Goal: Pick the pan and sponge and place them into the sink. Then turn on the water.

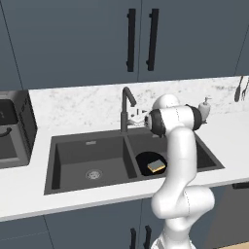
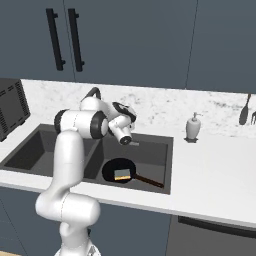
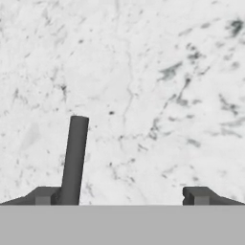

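Pan [image 1: 146, 161] lies in the right basin of the sink [image 1: 73, 146], sponge [image 1: 155, 167] resting inside it, both well below the jaws. Pick-and-place looks done; the step in hand, as I judge it, is turning on the water.

Jaws [image 3: 122, 195] stand wide apart, nothing held. In the hand view a dark rod, likely the faucet lever [image 3: 74, 160], rises just inside one fingertip [image 3: 45, 195], touching or nearly so; the other fingertip [image 3: 198, 195] is well apart from it. Marble backsplash [image 3: 158, 86] lies straight ahead of the jaws.

In the left base view the hand sits right beside the faucet [image 1: 127, 109], at the height of its side lever. No stream shows from the spout, so water reads as off.

To do it well, in my judgement:
1. Use the near fingertip as a pusher; no need to close.
2. Push across the lever's free end rather than near the pivot, for an easier swing.
3. Keep the hand off the gooseneck and short of the backsplash.
4. Sweep slowly; the thin rod could slip past the fingertip.
5. Confirm by a stream falling into the basin.
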